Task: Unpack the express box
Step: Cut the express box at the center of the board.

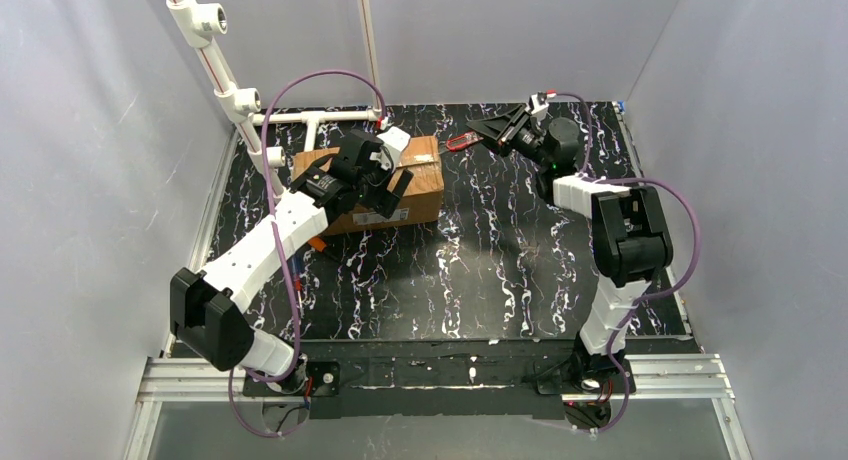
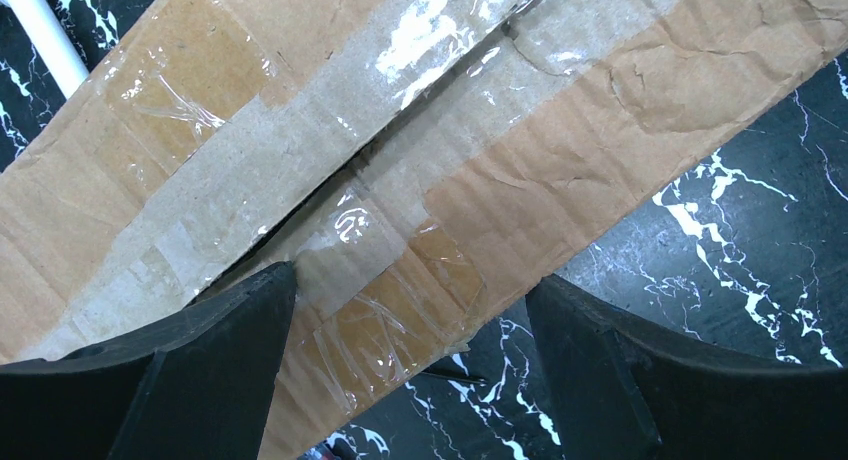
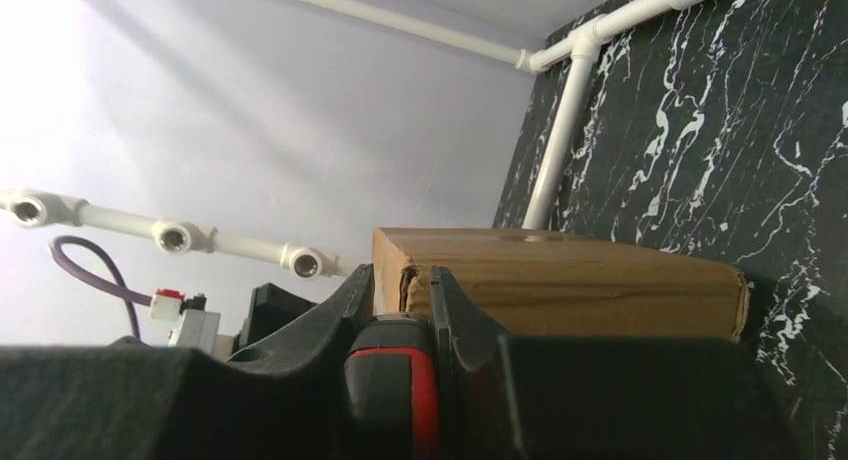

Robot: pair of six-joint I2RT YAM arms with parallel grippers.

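The express box [image 1: 425, 185] is a brown taped carton at the back left of the table, with a white label on its near side. My left gripper [image 1: 390, 190] hovers open just above the middle of the box's top. In the left wrist view the taped top [image 2: 520, 160] shows a dark slit along the centre seam, and the open gripper [image 2: 410, 310] is over the box without holding anything. My right gripper [image 1: 497, 130] is to the right of the box, shut on a red-and-black handled cutter [image 1: 458, 140]. The cutter's handle [image 3: 395, 380] shows between the fingers, pointing at the box [image 3: 580, 280].
A white PVC pipe frame [image 1: 235, 100] runs along the back left, close behind the box. A small orange object [image 1: 315, 243] lies under my left arm. Grey walls enclose the black marbled table [image 1: 500, 270] on three sides.
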